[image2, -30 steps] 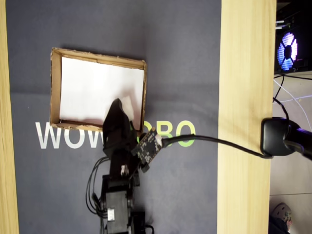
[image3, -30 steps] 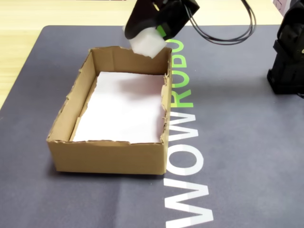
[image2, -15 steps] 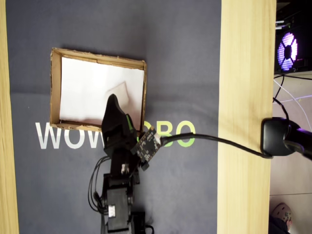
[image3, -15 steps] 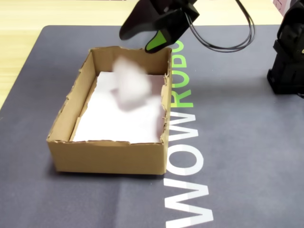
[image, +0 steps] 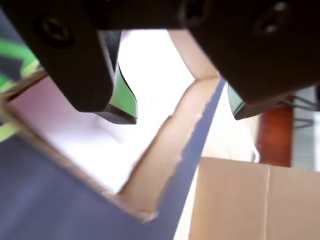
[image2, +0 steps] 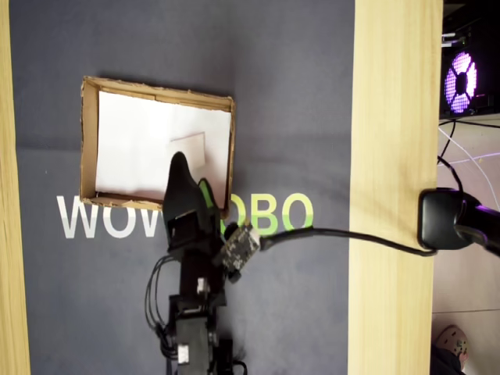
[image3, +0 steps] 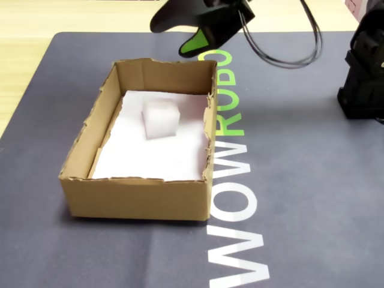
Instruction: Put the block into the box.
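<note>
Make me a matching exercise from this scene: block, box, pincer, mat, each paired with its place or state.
Things:
1. block
2. box
3. pincer
4. mat

States:
A. open, empty, above the box's edge
B. dark, with lettering, under everything
C. resting on the white lining
D. brown cardboard, torn top edges

Pairs: 1-C, 2-D, 3-A, 4-B

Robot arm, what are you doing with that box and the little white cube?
The block already sits inside the box, resting on the white paper lining. The claw is open and empty, up in the air above the box's far edge in the fixed view. It touches nothing. In the wrist view the two claw tips are spread apart with only the box below them. The job looks done.
</note>
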